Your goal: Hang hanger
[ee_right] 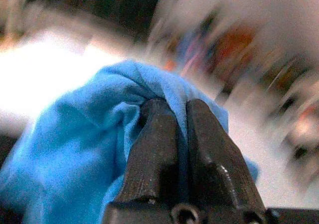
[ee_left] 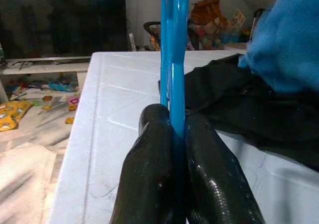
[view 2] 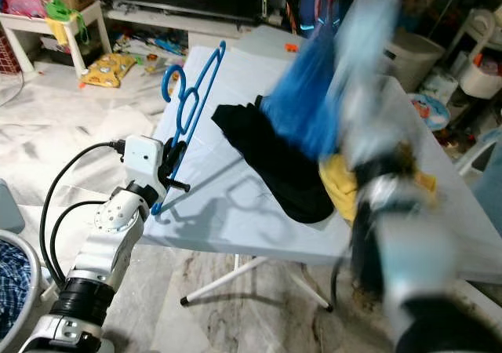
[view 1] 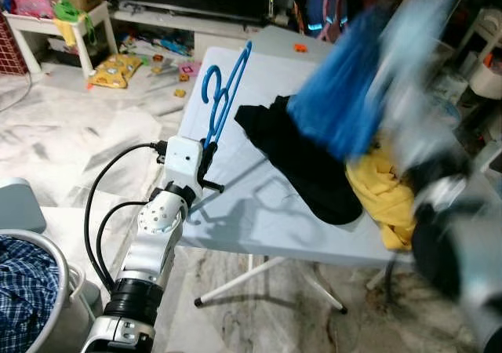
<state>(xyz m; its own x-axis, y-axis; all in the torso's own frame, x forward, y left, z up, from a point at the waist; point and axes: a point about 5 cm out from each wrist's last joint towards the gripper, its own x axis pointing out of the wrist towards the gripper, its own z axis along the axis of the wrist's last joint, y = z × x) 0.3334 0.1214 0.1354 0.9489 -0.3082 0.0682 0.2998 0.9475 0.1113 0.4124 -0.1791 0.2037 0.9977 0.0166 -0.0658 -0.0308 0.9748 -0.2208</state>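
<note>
A blue plastic hanger [view 1: 223,94] stands upright over the left edge of the white table [view 1: 259,204]. My left gripper [ee_left: 172,122] is shut on its lower bar, the bar pinched between the black fingers [ee_left: 149,154]. My right arm [view 2: 392,235] is raised and blurred by motion at the right. My right gripper [ee_right: 180,109] is shut on a fold of a blue cloth [view 1: 345,94], which hangs in the air above the table. A black garment [view 1: 306,161] lies on the table under it.
A yellow garment [view 1: 384,188] lies at the table's right side. A laundry basket with checked blue fabric [view 1: 23,290] stands at the lower left. Toys [view 1: 114,69] and a low white bench [view 1: 55,23] clutter the marble floor beyond. Bins and bags crowd the far right.
</note>
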